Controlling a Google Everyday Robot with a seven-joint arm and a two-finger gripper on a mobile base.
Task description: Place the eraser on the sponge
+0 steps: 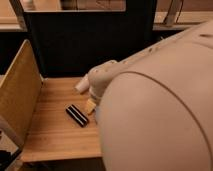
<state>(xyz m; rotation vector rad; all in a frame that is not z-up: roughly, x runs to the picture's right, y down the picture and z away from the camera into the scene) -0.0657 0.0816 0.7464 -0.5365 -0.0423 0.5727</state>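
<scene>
Eraser (76, 115) lies flat on the bare wood of the table (52, 142), left of centre, with nothing under it but the tabletop, so it is not on the sponge. Its long axis runs diagonally, far-left end to near-right end, with the pale stripe along that line.

The gripper (91, 105) hangs at the low end of the arm (107, 80), just right of the eraser's near-right end, close to it but we can't say touching. We cannot tell whether the gripper is open or closed, because the arm's shell covers most of it.

Key relation: the eraser sits left of the gripper and a touch nearer the camera. We judge a grasp calls for a short shift left, with the jaws turned to close across the eraser's short side, square to that diagonal.

We see only a sliver of the sponge. The big white arm body blocks most of the table right of the eraser, but the sponge's edge shows a short way to the eraser's right.

A pale cup-like thing (80, 86) sits behind the eraser, by the arm. A wooden side board (17, 100) stands along the left edge.
</scene>
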